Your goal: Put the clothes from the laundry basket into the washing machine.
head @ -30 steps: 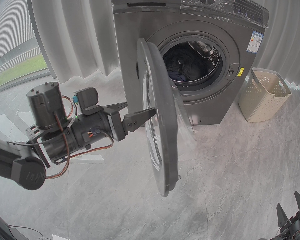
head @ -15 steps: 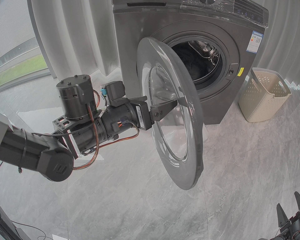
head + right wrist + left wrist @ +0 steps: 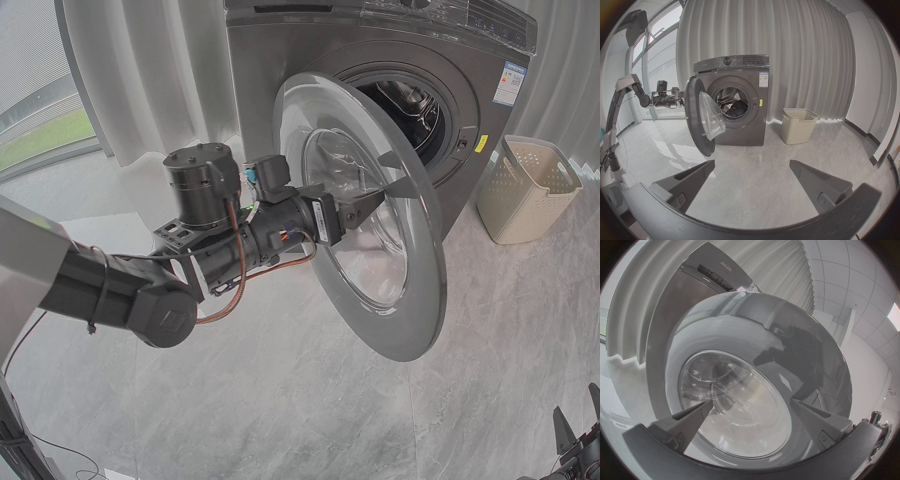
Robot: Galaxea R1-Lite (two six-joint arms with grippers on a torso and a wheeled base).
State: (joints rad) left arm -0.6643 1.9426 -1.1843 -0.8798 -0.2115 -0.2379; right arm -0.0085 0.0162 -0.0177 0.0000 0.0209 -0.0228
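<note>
The grey washing machine (image 3: 269, 81) stands at the back, its round glass door (image 3: 412, 325) swung partway across the drum opening. My left gripper (image 3: 353, 189) is open, its fingertips against the outer face of that door (image 3: 756, 330). In the left wrist view the left gripper (image 3: 750, 403) spreads over the door's glass window. Dark clothes (image 3: 736, 110) lie inside the drum. The beige laundry basket (image 3: 528, 187) stands on the floor to the right of the machine, its perforated inner walls bare. My right gripper (image 3: 752, 164) is open, low and far back from the washing machine (image 3: 737, 93), holding nothing.
White curtains (image 3: 150, 75) hang behind and beside the machine. A window (image 3: 37, 119) runs along the left. Grey tiled floor (image 3: 300, 400) stretches in front. A loose plastic film (image 3: 711, 117) hangs on the door's inner side.
My left arm has moved right and toward the machine, pushing the door. The door has swung from edge-on to partly covering the drum opening. The right gripper has stayed put.
</note>
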